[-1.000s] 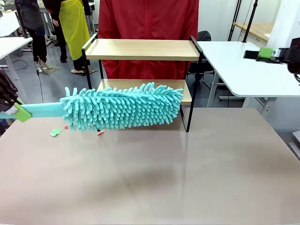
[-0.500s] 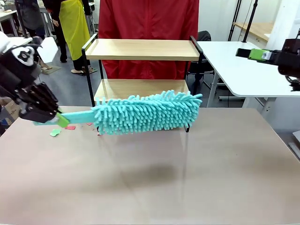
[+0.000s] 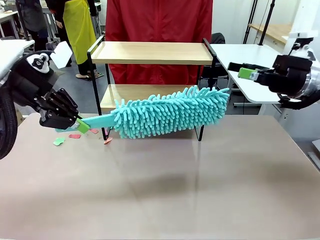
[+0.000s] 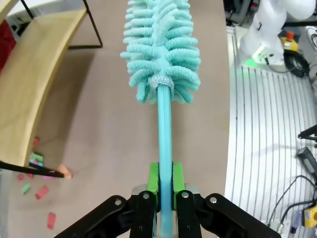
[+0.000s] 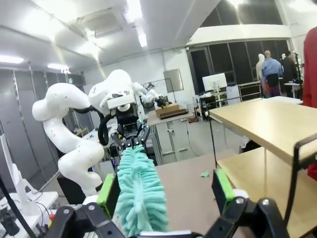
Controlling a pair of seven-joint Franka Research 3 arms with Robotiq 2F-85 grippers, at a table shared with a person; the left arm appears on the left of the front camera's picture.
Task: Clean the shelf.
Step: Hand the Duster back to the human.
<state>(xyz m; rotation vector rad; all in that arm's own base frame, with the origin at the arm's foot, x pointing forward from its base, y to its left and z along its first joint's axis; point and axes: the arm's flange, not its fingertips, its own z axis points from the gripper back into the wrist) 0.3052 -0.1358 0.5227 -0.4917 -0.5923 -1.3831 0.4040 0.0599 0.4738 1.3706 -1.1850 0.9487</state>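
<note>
L fingers (image 3: 80, 125) clamp duster (image 3: 170, 111) handle, head at shelf (image 3: 150, 52).

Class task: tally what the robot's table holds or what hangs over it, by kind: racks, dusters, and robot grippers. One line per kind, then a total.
Shelf: 1
Duster: 1
Grippers: 2, the left gripper and the right gripper
Total: 4

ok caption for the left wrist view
Left gripper clamps fluffy turquoise microfibre duster beside two-tier wooden shelf.

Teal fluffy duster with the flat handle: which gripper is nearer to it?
Left. The left gripper is shut on the teal duster handle; the right gripper hangs open, apart, above its far tip.
</note>
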